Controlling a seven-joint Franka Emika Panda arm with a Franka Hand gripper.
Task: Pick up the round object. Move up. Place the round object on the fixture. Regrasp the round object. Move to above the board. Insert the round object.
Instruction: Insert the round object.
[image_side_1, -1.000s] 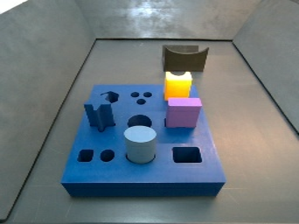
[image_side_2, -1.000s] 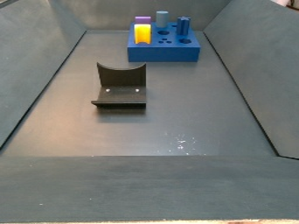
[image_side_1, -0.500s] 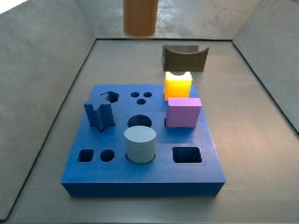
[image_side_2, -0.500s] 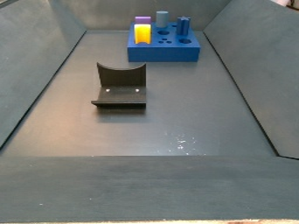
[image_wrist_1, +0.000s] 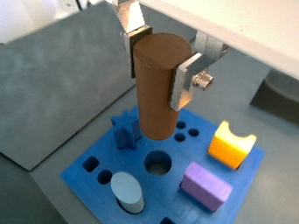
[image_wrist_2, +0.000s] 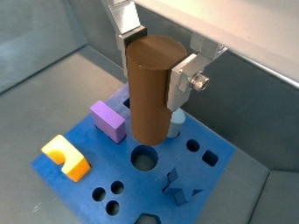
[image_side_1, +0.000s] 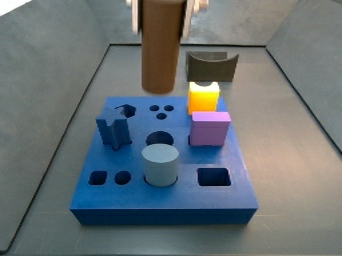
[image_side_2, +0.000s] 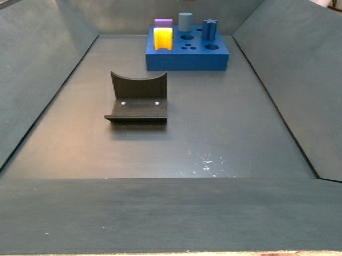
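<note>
lower now: gripper (image_wrist_1: 162, 63), round object (image_wrist_1: 158, 87) over board (image_wrist_1: 100, 171)

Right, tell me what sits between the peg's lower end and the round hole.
Nothing: in a wrist view, only air separates the round object, held upright in the claw, from the board's hole.

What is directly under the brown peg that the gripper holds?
The gripper holds the round object upright above the board. In both wrist views, an empty round hole lies just below its lower end. The hole's bottom can be seen.
</note>
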